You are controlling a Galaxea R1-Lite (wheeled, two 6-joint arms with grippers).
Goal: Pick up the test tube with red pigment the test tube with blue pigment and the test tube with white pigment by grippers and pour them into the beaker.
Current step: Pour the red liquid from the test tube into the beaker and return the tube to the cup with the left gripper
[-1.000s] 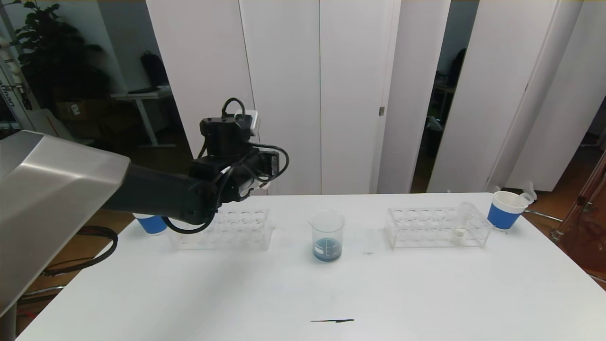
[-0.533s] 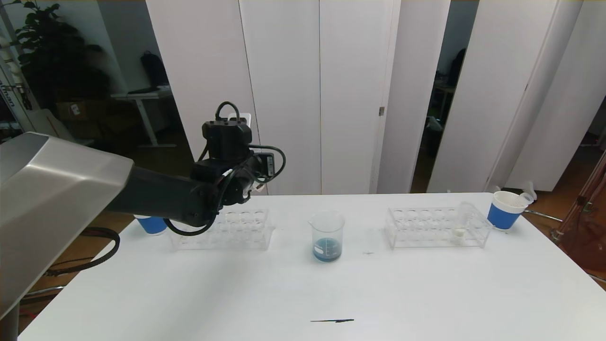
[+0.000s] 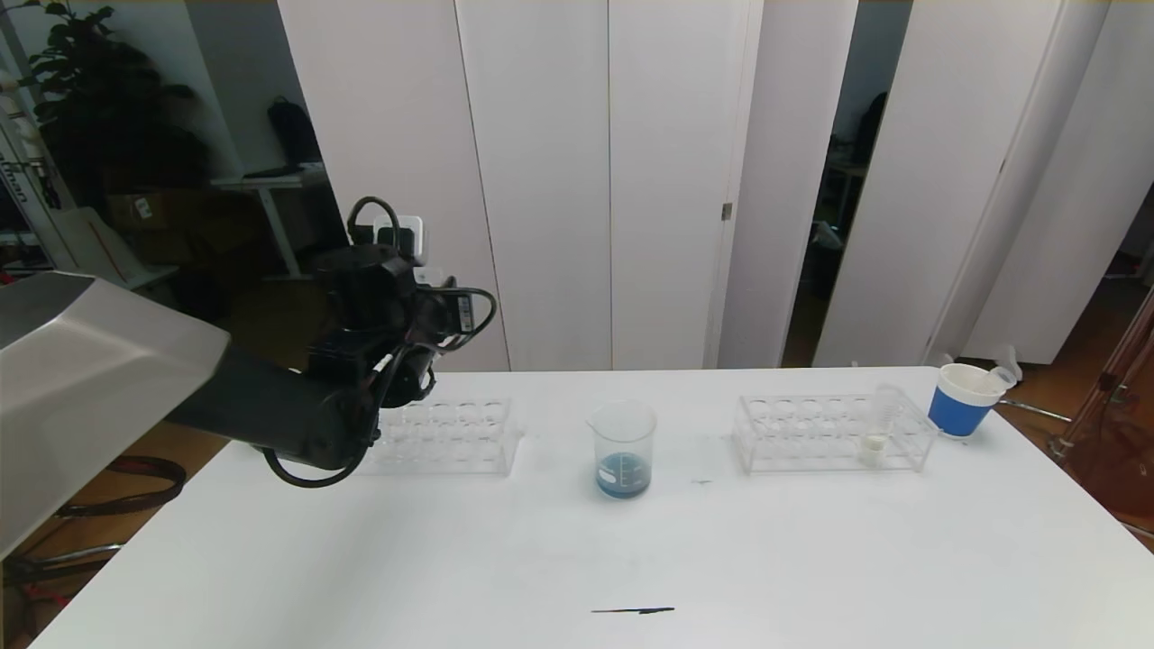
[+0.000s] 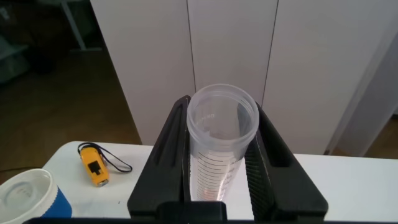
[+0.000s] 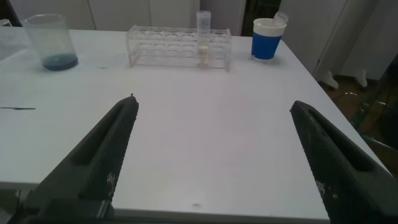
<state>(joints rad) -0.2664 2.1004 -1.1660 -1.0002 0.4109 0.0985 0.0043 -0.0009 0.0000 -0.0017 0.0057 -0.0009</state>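
Beside the beaker: blue liquid inside; white-pigment tube in my right rack.
Left gripper: clenched on an empty clear tube.
Right gripper: jaws spread.

Clear tube between the left tool's fingers: fine horizontal graduation lines run down its wall, with a few faint raised marks near the rim; no figure on it can be read.
Beaker on the tabletop: no scale or lettering legible on its wall.
Blue-and-white paper cup by the far rack: plain blue band, no print readable.
Yellow device on the tabletop: a dark panel on its face, no characters readable.
Board at the room's left edge: dark letters cut off by the picture's border, not readable.
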